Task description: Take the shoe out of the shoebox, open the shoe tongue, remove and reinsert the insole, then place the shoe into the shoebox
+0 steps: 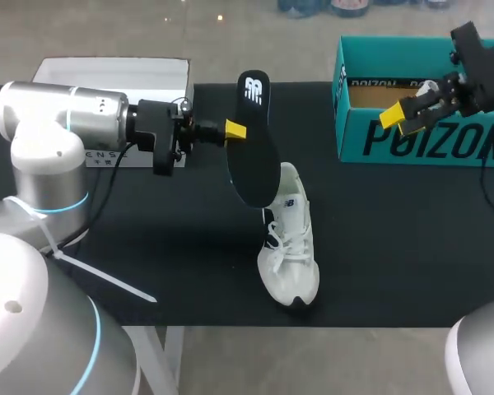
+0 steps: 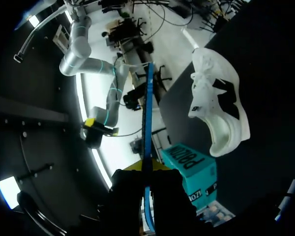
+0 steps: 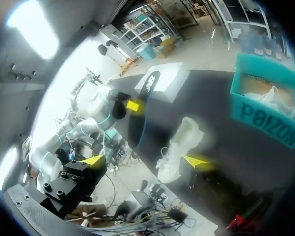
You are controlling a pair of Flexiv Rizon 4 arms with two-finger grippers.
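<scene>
My left gripper (image 1: pixel 235 130) is shut on the edge of a black insole (image 1: pixel 253 156), holding it upright above the table. The insole's lower end hangs just over the heel of the white shoe (image 1: pixel 290 240), which lies on the black tabletop. In the left wrist view the insole (image 2: pixel 147 118) shows edge-on, rising from between the fingers, with the shoe (image 2: pixel 219 108) off to one side. My right gripper (image 1: pixel 405 115) is open above the teal shoebox (image 1: pixel 420 140), nothing in it. From the right wrist view the shoe (image 3: pixel 179 145) and the insole (image 3: pixel 148 84) lie ahead of the open right gripper (image 3: pixel 145 161).
A white box lid (image 1: pixel 115 74) lies at the table's back left, behind my left arm. The teal shoebox (image 3: pixel 265 110) holds the other white shoe (image 1: pixel 428 86). The table's front edge (image 1: pixel 230 327) runs just below the shoe's toe.
</scene>
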